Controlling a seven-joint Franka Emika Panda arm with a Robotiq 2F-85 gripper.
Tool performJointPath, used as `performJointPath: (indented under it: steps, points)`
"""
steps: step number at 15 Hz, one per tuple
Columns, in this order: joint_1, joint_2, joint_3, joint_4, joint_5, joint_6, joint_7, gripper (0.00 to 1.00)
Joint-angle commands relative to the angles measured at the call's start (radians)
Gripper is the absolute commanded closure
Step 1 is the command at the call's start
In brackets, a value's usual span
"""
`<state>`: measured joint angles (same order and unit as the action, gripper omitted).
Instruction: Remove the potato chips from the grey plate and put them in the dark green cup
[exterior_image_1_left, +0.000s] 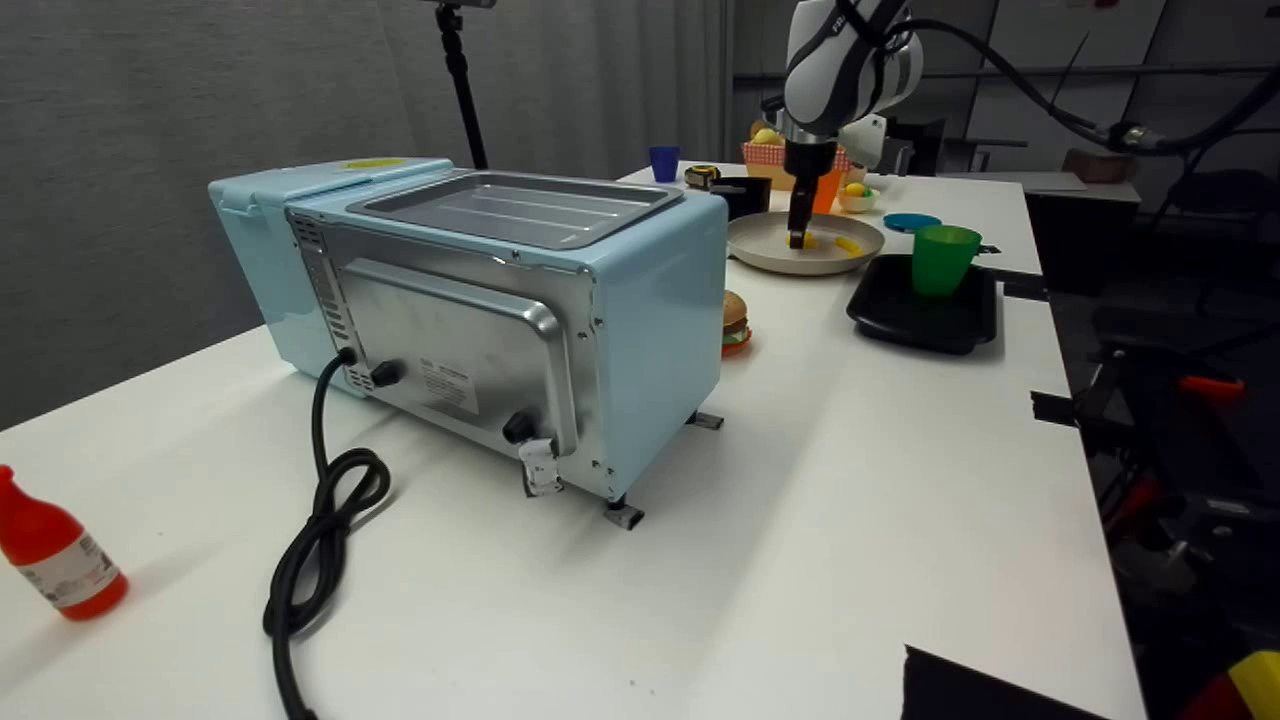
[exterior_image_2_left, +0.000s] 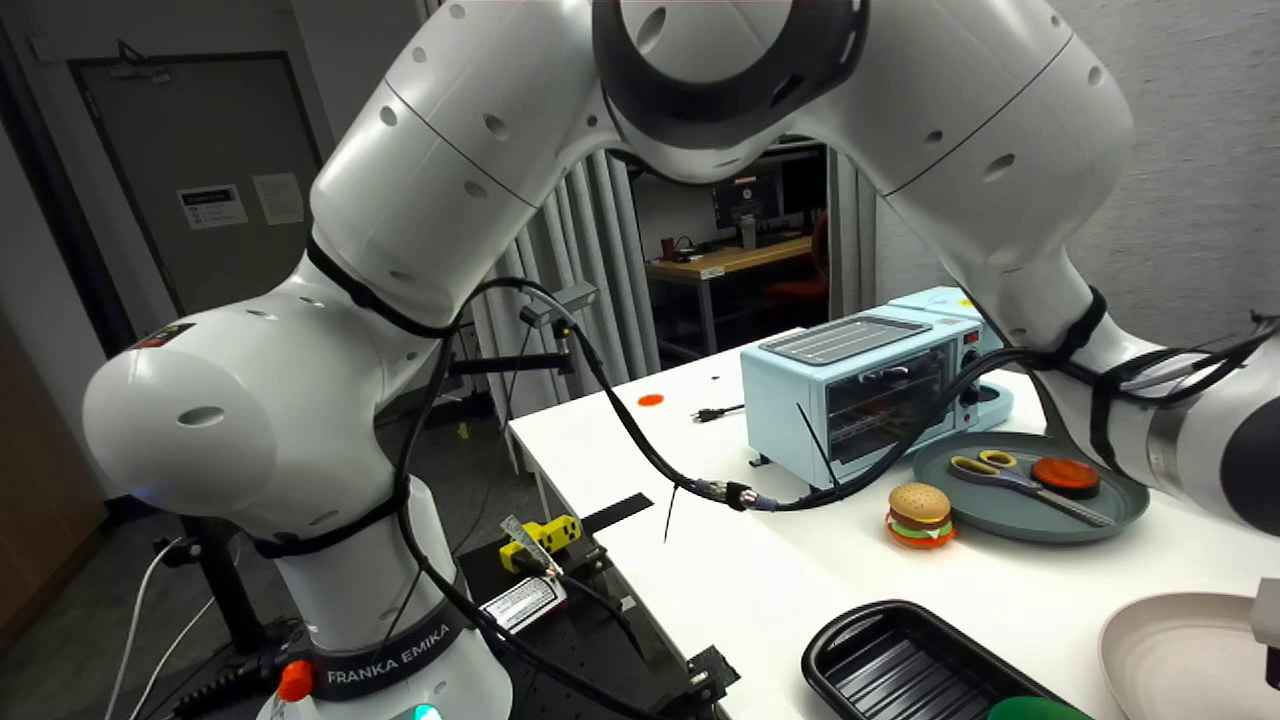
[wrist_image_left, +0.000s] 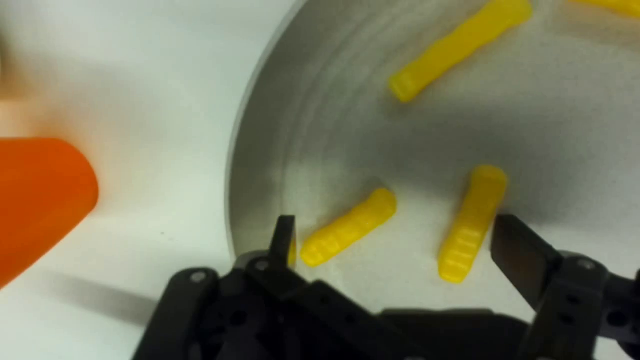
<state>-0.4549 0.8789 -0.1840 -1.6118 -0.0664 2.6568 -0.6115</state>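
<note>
Several yellow potato chips lie on the grey plate; the wrist view shows a short chip, a second chip and a longer chip farther up. My gripper is open low over the plate, its two fingers on either side of the two lower chips. The right finger is close beside the second chip; whether they touch I cannot tell. In an exterior view my gripper points down onto the plate. The dark green cup stands upright in a black tray; its inside is hidden.
The black tray sits near the table edge. An orange cup is beside the plate. A blue toaster oven, a toy burger and a dark plate with scissors are nearby.
</note>
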Motion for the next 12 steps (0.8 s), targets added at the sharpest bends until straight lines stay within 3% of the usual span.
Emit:
performJointPath:
  steps: [1,12]
  points:
    - [-0.003,0.025,-0.026,0.030,-0.050,0.002,0.071,0.00]
    - [-0.042,0.079,0.032,0.086,-0.042,-0.089,0.061,0.00]
